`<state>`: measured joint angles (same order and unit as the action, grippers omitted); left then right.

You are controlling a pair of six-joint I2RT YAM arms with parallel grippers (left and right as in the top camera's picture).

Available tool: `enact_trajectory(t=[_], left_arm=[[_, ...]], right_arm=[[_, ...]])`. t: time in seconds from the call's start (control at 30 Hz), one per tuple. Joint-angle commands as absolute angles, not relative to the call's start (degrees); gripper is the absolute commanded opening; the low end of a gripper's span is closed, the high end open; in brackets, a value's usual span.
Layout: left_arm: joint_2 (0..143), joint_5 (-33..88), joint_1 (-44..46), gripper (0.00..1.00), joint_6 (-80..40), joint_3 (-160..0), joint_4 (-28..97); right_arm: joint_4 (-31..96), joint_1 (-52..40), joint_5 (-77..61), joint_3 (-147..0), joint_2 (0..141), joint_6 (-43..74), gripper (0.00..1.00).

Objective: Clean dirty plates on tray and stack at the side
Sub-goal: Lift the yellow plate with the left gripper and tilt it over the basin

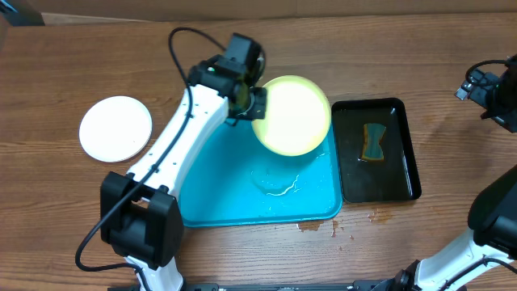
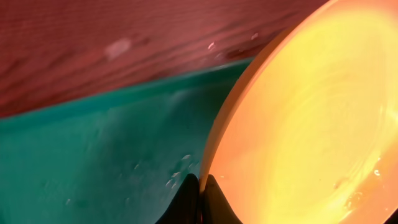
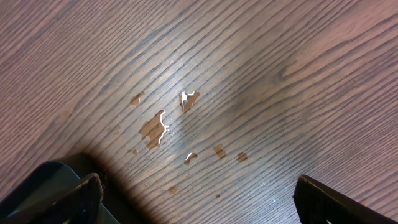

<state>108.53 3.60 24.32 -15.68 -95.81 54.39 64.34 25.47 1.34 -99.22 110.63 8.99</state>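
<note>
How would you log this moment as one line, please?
left jaws: shut on yellow-green plate rim | plate: held over blue tray | right jaws: open, empty, over table | white plate: on table, left of tray

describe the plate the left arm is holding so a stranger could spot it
Find the large turquoise tray in the middle of the wooden table. At its far right corner the left gripper pinches the rim of a round plate. It is pale yellow-green, unlike the white plate lying flat on the wood left of the tray.
</note>
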Motion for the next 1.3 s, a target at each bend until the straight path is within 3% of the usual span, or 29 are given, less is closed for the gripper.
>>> enact_trajectory(t=[0.0, 0.3, 0.57, 1.03, 1.27], left_arm=[[106.9, 0.5, 28.4, 0.04, -15.5, -97.7, 51.3], [106.9, -18.7, 41.6, 0.04, -14.4, -97.7, 43.6], [107.3, -38.2, 53.7, 0.04, -6.2, -97.7, 39.4], [107.5, -61.2, 64.3, 0.04, 22.9, -97.7, 18.4], [107.5, -63.8, 66.4, 0.04, 39.0, -97.7, 5.5]], right_arm=[[64.2, 25.6, 1.4, -99.7, 109.7, 9.2, 1.0], [64.2, 25.6, 1.4, -99.7, 109.7, 9.2, 1.0], [64.2, 25.6, 1.4, -99.7, 109.7, 9.2, 1.0], [64.2, 25.6, 1.4, -99.7, 109.7, 9.2, 1.0], [64.2, 25.6, 1.4, -99.7, 109.7, 9.2, 1.0]])
